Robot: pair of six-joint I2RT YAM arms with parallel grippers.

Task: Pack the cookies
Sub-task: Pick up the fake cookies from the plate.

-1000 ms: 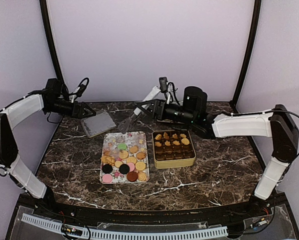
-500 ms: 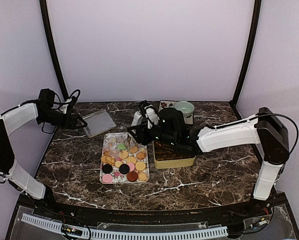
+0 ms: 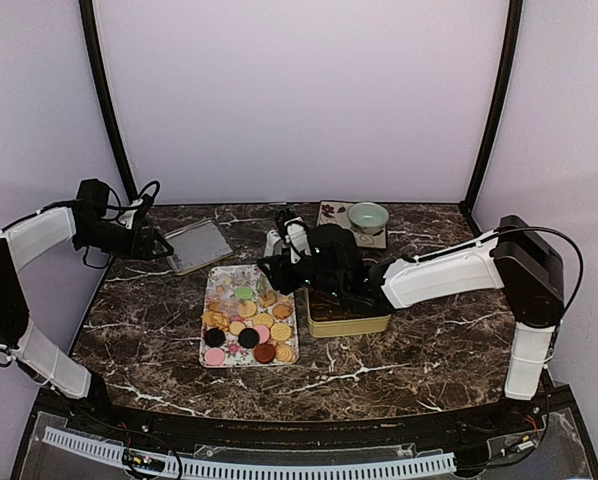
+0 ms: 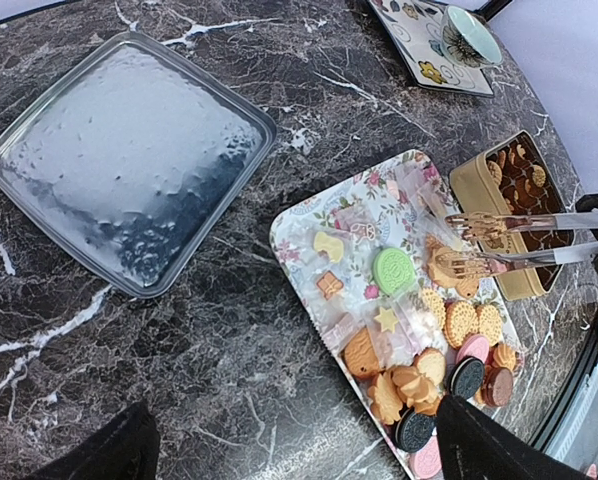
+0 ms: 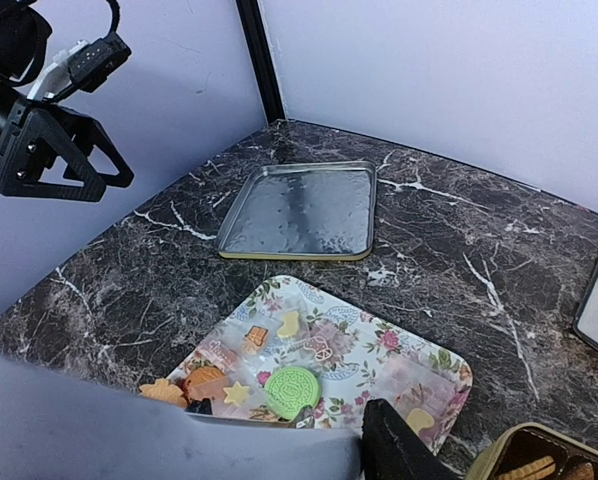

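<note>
The cookies [image 3: 247, 322] lie on a flowery tray [image 3: 219, 282]: tan ones, a green disc [image 4: 394, 270], pink and dark discs. More tan cookies [image 4: 524, 180] fill the back half of the gold tin [image 3: 351, 322]. My right gripper [image 3: 284, 268] holds metal tongs [image 4: 524, 225], whose forked tips hover slightly apart over a tan cookie [image 4: 441, 270] at the tray's right side. In the right wrist view the tongs [image 5: 159, 430] fill the bottom as a grey blur. My left gripper [image 3: 157, 244] is open and empty, left of the tray, with only marble between its fingers [image 4: 494, 450].
The tin's silver lid [image 3: 199, 245] lies upside down at the back left, just ahead of the left gripper. A green cup [image 3: 368, 215] on a patterned saucer stands at the back. The right arm stretches over the tin and hides most of it from above.
The right arm has swung from the back of the table down across the tin, bringing the tongs over the tray. The left arm has drawn back from the lid.
</note>
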